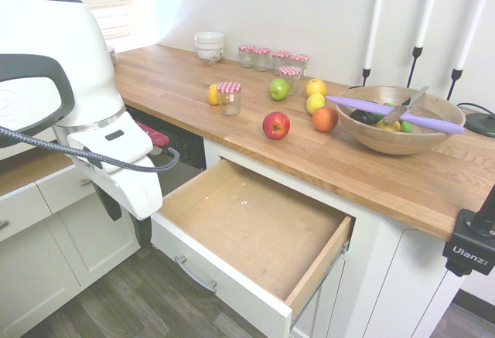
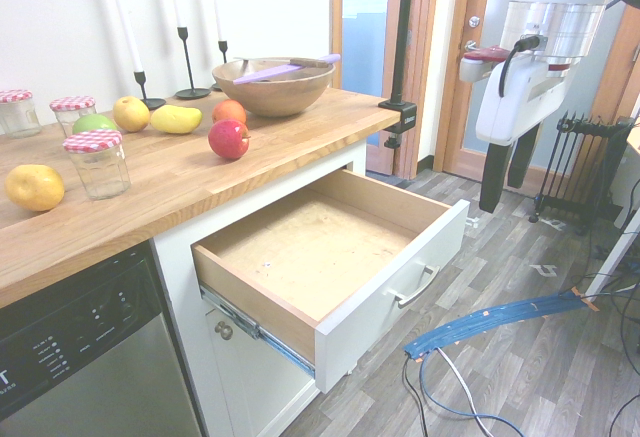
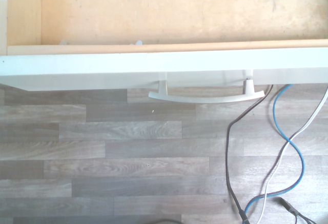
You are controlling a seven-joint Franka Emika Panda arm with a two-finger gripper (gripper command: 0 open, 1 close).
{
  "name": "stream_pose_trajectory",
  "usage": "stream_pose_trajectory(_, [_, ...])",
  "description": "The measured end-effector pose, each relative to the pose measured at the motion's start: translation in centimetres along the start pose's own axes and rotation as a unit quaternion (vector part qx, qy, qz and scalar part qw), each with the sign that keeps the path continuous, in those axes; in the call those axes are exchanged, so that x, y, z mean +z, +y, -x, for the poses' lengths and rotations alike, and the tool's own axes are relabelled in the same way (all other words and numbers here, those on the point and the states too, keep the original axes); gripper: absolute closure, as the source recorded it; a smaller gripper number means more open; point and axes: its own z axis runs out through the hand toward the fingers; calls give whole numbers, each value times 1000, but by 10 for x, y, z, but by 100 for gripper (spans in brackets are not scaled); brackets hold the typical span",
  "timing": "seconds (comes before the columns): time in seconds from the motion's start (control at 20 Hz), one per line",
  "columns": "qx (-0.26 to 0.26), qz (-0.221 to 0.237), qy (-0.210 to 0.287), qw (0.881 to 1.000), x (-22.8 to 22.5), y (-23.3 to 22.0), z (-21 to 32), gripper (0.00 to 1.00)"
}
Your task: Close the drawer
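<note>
The drawer (image 1: 232,222) stands pulled far out from under the wooden countertop, and its plywood bottom (image 2: 300,247) is bare. Its flat white front (image 2: 395,282) carries a slim silver bar handle (image 2: 415,287), also seen in the first exterior view as the handle (image 1: 193,274). In the wrist view the drawer front (image 3: 164,65) and handle (image 3: 207,96) show from above, over grey floorboards. My gripper (image 2: 506,195) hangs open over the floor, out in front of the drawer front and apart from it, fingers pointing down. It holds nothing. The gripper (image 1: 128,230) sits near the drawer's left corner.
The countertop (image 1: 371,175) holds apples, other fruit, several jars with checked lids, stacked white bowls (image 1: 209,46), candlesticks and a wooden bowl (image 1: 402,117) with a purple knife. A dishwasher (image 2: 80,357) stands beside the drawer. Cables (image 2: 480,322) lie on the floor; a radiator (image 2: 580,167) stands behind the arm.
</note>
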Motion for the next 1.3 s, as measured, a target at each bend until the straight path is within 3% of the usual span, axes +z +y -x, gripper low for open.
stream_pose_trajectory(0.25, [0,5,-5,1000,19,6,0,0])
stream_pose_trajectory(0.65, [11,13,-34,999,124,12,-16,0])
stream_pose_trajectory(0.95, [9,19,-44,999,179,10,-23,0])
stream_pose_trajectory(1.0, [8,20,-45,999,188,8,-23,100])
stream_pose_trajectory(1.3, [-4,12,-27,1000,229,6,-27,100])
